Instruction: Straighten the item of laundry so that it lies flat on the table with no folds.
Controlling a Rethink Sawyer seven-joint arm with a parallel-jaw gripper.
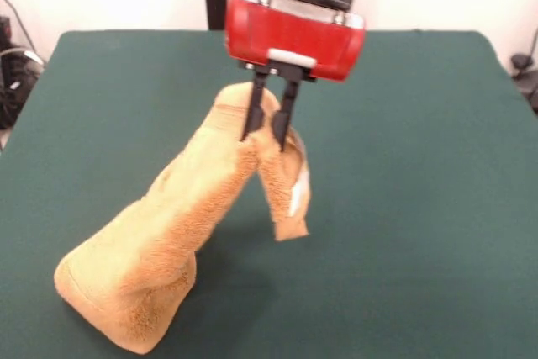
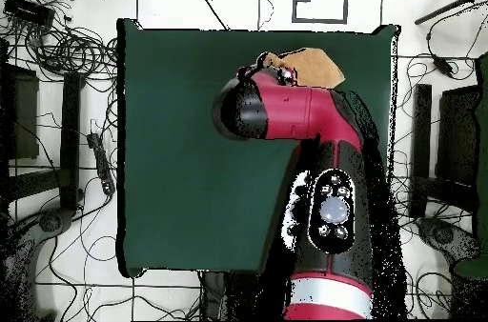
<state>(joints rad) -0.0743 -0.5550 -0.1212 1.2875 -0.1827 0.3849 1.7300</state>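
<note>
Above the middle of the table, the black 2-fingered gripper [image 1: 269, 130] under its red wrist housing [image 1: 294, 31] is pinching the orange-tan terry hand towel [image 1: 160, 250] at a bunched peak, its jaws closed on the cloth. From that peak the towel is hanging in 2 parts: a long thick fold is sloping down to the near left, where its rounded lower end seems to be resting on the dark green felt-covered table [image 1: 420, 208], and a shorter flap with a small white tag [image 1: 298, 191] is dangling free on the other side. In the overhead view the red and black arm [image 2: 315, 147] is covering part of the towel. Judging by this, the straightening is barely under way: the towel is doubled over and lifted, with nothing spread flat; unfolding and laying out are both left to do.
</note>
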